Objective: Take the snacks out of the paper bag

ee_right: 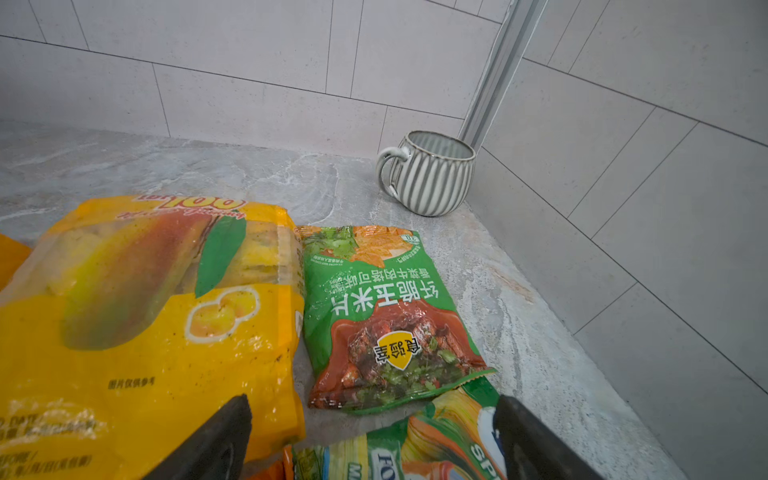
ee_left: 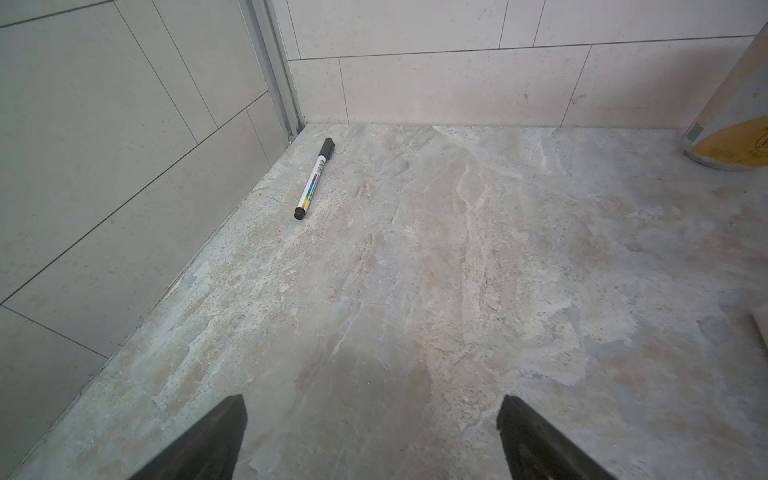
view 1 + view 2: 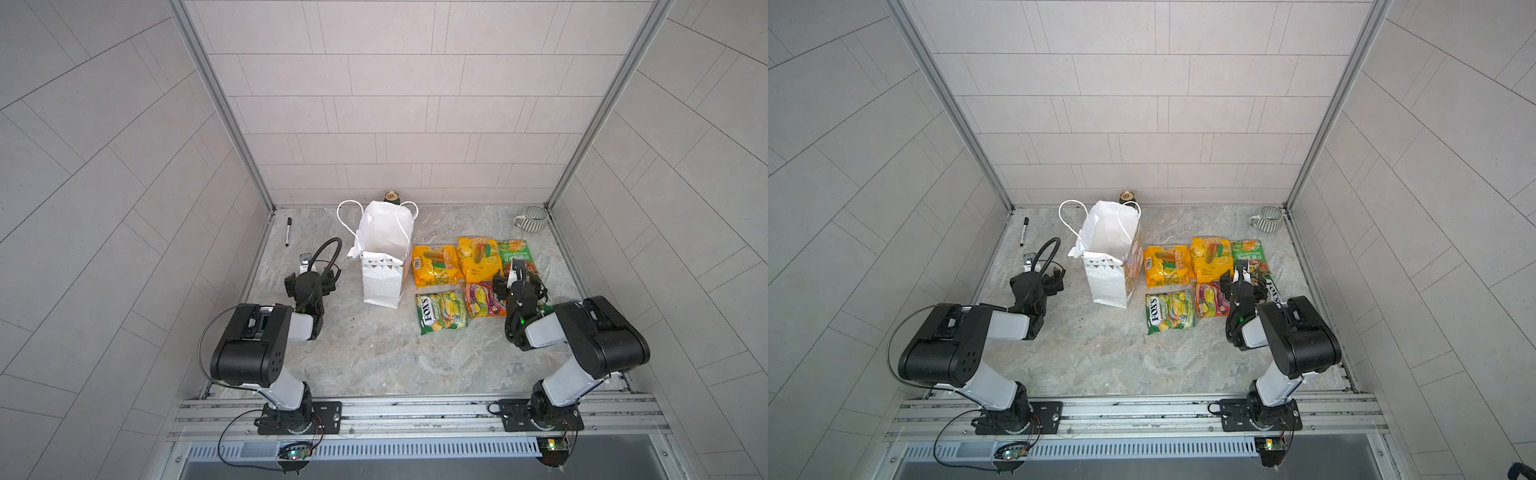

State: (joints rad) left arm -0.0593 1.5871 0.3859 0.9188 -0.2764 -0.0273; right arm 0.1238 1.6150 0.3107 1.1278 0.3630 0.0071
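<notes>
The white paper bag [image 3: 383,272] [image 3: 1108,277] stands upright and open at mid-table; its inside shows only white paper. Several snacks lie flat to its right: a yellow packet [image 3: 434,266], a yellow-orange mango packet [image 3: 478,259] [image 1: 137,316], a green packet [image 3: 515,251] [image 1: 382,316], a green FOX'S packet [image 3: 440,311] and a red-pink packet [image 3: 482,300]. My right gripper [image 3: 513,277] [image 1: 372,415] is open, low over another FOX'S packet [image 1: 415,449] [image 3: 1273,289] that lies on the table. My left gripper [image 3: 305,272] [image 2: 372,411] is open over bare table, left of the bag.
A black-and-white pen [image 3: 287,232] [image 2: 313,178] lies by the left wall. A drink can [image 3: 390,196] stands behind the bag. A grey striped mug [image 3: 534,219] [image 1: 428,174] sits in the back right corner. Walls close in three sides.
</notes>
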